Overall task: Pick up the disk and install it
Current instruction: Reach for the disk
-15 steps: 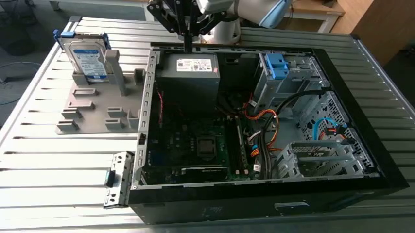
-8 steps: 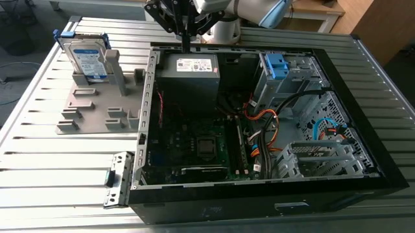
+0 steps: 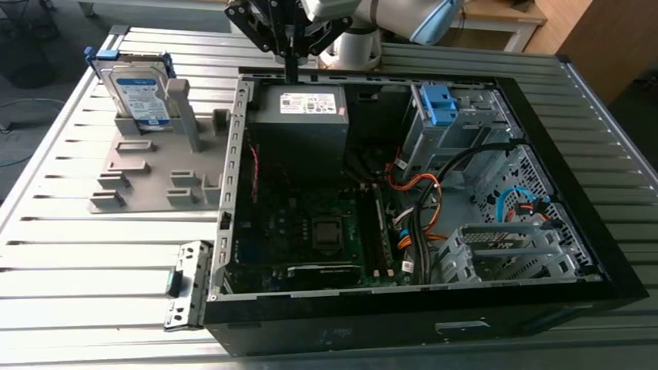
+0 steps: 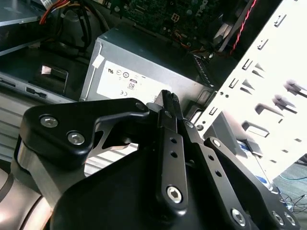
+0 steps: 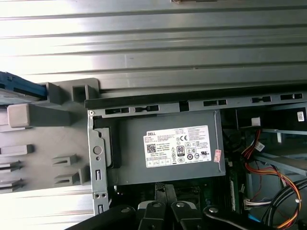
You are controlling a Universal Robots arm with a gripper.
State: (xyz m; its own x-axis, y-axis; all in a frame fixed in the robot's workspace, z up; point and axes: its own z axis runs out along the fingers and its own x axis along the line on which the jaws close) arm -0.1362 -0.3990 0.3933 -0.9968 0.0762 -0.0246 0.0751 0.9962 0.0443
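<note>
The disk (image 3: 139,89), a silver drive with a white-and-blue label in a blue frame, stands upright in a grey holder (image 3: 154,173) on the exterior view's left, beside the open computer case (image 3: 591,231). A blue edge of the disk (image 5: 19,88) shows in the first wrist view. My gripper (image 3: 292,75) hangs over the case's far wall, above the grey power supply box (image 3: 303,116), well to the right of the disk. Its fingers are shut together with nothing between them, as both wrist views show at the gripper (image 4: 168,98) (image 5: 165,188).
Inside the case are a motherboard (image 3: 308,223), orange and black cables (image 3: 421,200), a metal drive cage (image 3: 514,250) and a small blue bracket (image 3: 440,104) in a bay at the far right. The slatted metal table (image 3: 92,247) runs around the case.
</note>
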